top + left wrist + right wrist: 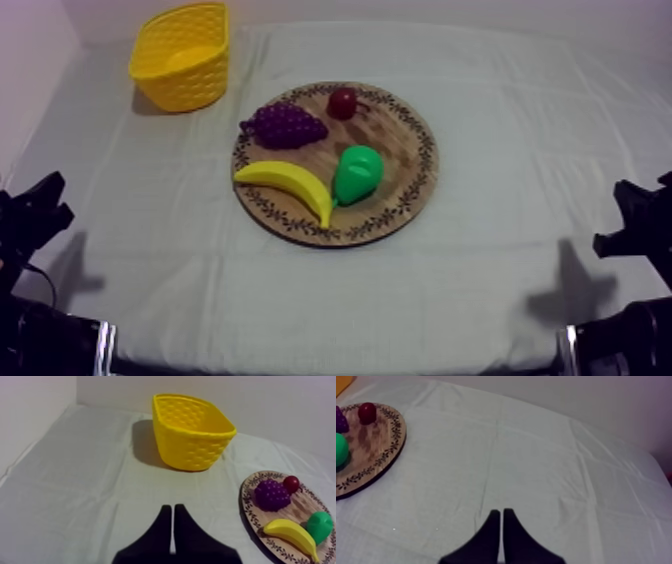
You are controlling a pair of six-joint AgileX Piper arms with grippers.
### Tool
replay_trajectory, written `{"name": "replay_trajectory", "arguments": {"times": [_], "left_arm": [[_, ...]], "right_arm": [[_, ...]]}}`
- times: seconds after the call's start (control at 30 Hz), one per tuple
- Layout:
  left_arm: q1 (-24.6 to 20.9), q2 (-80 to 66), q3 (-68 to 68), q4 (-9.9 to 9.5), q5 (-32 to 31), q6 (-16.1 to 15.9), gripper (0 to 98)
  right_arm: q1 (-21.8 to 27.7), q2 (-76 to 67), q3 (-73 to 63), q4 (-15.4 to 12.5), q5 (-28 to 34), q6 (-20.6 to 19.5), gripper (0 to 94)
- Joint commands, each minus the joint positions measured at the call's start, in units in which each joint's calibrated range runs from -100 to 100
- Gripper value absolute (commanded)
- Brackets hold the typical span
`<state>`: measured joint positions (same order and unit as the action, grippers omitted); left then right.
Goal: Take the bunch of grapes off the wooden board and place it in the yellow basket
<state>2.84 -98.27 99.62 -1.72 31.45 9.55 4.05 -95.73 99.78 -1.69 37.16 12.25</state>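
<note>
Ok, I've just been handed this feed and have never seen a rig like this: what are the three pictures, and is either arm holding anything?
You have two robot arms, one at each side of a cloth-covered table. One picture looks down from above; the black shapes at its lower corners are the arms. The other two pictures come from cameras on each arm's wrist, looking out past its two black fingers. On the wooden board lie the bunch of grapes, a small red fruit, a banana and a pear. The yellow basket stands off the board, far left. The left gripper faces the basket and the right gripper faces bare cloth beside the board. Both are shut on nothing.
</note>
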Motion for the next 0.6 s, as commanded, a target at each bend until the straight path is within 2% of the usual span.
{"name": "replay_trajectory", "arguments": {"times": [0.0,0.3,0.57], "left_arm": [[0.22,2.20,-0.43,0.09,-3.66,0.12,0.0],[2.11,20.09,-11.57,0.02,-14.12,-1.14,0.0],[3.81,34.32,-27.06,0.17,-15.60,-3.73,0.0]], "right_arm": [[0.01,-0.02,-0.01,0.01,0.02,0.04,0.5],[0.01,-0.02,-0.01,0.01,0.02,0.04,0.5],[0.01,-0.02,-0.01,0.01,0.02,0.04,0.5]]}}
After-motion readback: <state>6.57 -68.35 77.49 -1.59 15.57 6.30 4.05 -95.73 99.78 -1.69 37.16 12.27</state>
